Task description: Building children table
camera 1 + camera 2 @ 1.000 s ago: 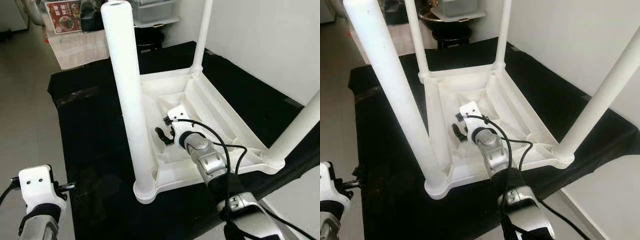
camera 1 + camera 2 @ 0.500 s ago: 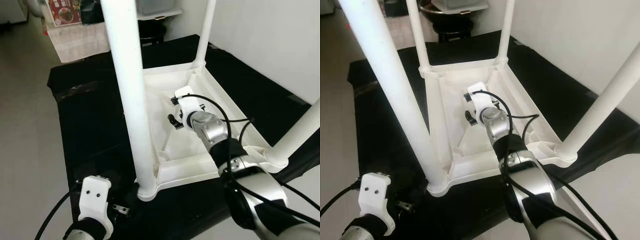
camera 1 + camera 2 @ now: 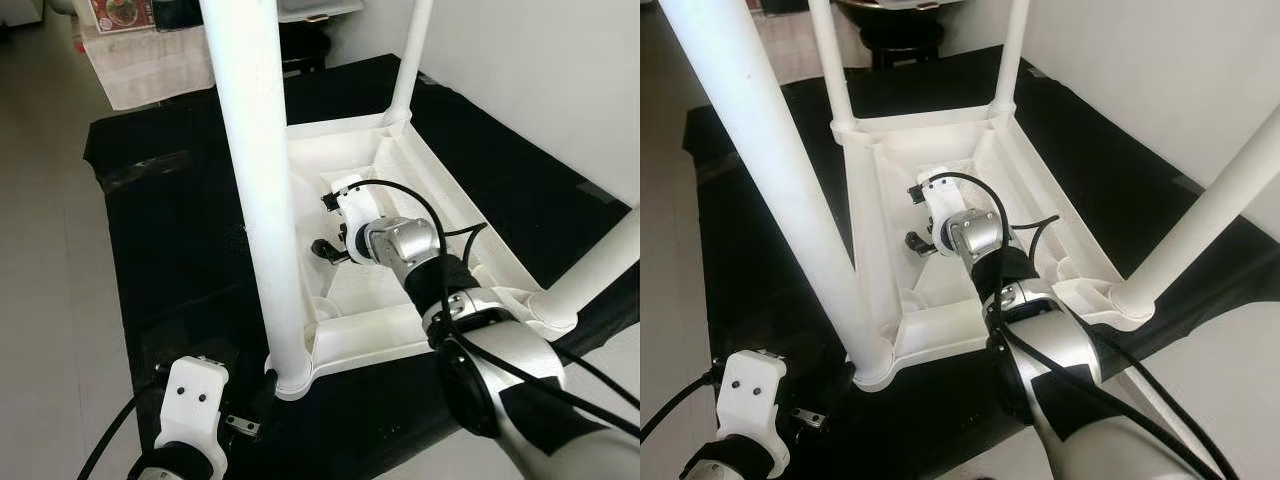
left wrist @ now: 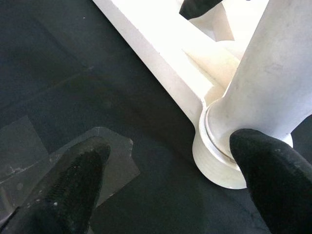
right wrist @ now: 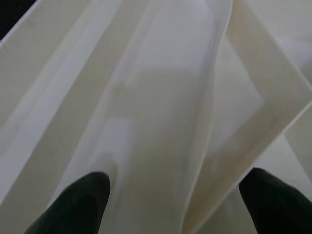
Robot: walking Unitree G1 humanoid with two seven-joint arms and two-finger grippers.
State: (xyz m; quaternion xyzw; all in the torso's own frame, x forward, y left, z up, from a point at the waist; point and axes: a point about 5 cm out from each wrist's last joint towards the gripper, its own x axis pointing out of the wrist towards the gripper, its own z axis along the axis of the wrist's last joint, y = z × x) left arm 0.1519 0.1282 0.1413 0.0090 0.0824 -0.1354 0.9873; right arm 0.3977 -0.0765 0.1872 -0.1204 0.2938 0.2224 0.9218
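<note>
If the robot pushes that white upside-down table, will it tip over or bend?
Probably not tip: the white table lies flat on its top on the black cloth. It looks like stiff, ribbed plastic, so likely light and unbending. A push high on the near leg might rock it.

One table (image 3: 1080, 250), four legs (image 3: 770, 170), two hands (image 3: 325, 245).

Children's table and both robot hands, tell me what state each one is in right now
Children's table: upside down on the black cloth, four legs standing up.
Near-left leg: upright, seated in its corner socket.
Left hand: open, one finger against that leg's base.
Right hand: open, inside the table's underside, holding nothing.
</note>
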